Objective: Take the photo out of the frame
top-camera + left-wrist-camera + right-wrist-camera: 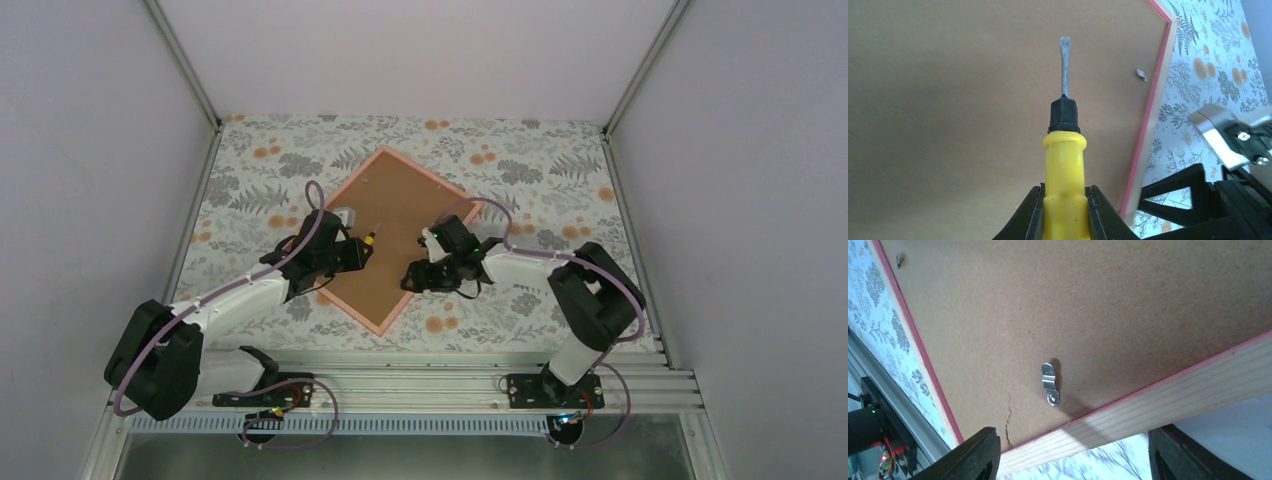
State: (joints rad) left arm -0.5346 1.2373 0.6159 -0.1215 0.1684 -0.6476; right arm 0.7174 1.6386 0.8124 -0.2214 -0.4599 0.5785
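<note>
Both arms reached forward and inward from the near edge. The left gripper (353, 250) was clamped on a yellow screwdriver (1064, 165), its blade levelled over the brown backing (948, 100). The right gripper (414, 279), jaws apart, hung at the near-right rim beside a metal clip (1050, 384). The frame (400, 205) lay back-up, set cornerwise, on the floral tablecloth (530, 170).

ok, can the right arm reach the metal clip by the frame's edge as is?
Probably yes: the clip lies bare on the backing, just inside the frame edge, straight ahead of the open right end effector, nothing between them.
</note>
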